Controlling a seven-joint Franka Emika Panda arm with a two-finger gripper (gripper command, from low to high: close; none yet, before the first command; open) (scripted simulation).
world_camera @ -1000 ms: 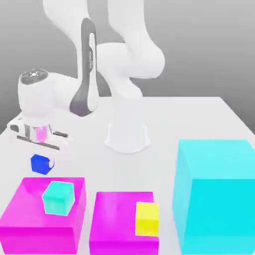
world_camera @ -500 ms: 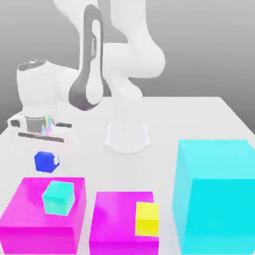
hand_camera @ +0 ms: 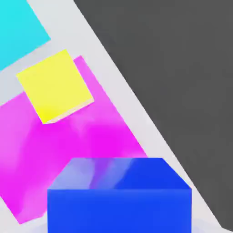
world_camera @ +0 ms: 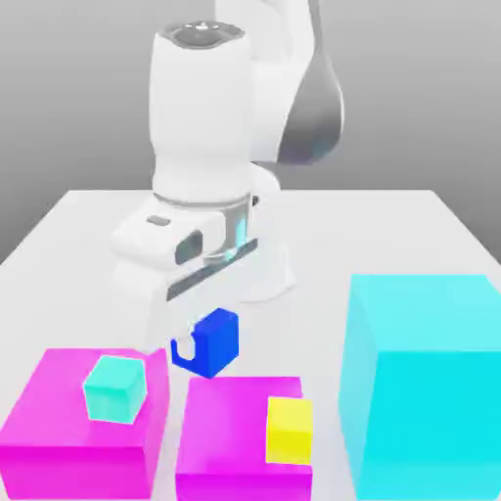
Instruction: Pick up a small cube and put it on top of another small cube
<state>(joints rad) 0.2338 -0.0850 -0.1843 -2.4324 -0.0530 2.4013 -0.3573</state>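
The small dark blue cube [world_camera: 221, 344] hangs in the air, and my gripper [world_camera: 200, 339] is shut on it from above. It hovers over the back left corner of the right magenta block [world_camera: 227, 432]. The hand view has the blue cube [hand_camera: 118, 195] close up, over that magenta block [hand_camera: 86, 145]. A small yellow cube [world_camera: 290, 429] [hand_camera: 54, 84] rests on the same block, toward the exterior view's right. A small teal cube [world_camera: 114, 387] sits tilted on the left magenta block [world_camera: 54, 435].
A tall cyan block [world_camera: 421, 382] [hand_camera: 18, 27] stands at the exterior view's right, beside the right magenta block. The arm's white base [world_camera: 276, 276] rises behind my hand at mid-table. The white table [world_camera: 68, 235] ends just beyond the magenta blocks at the front.
My hand has swung from the exterior view's left toward the middle, carrying the blue cube to above the right magenta block. The wrist has turned. The teal and yellow cubes have stayed put.
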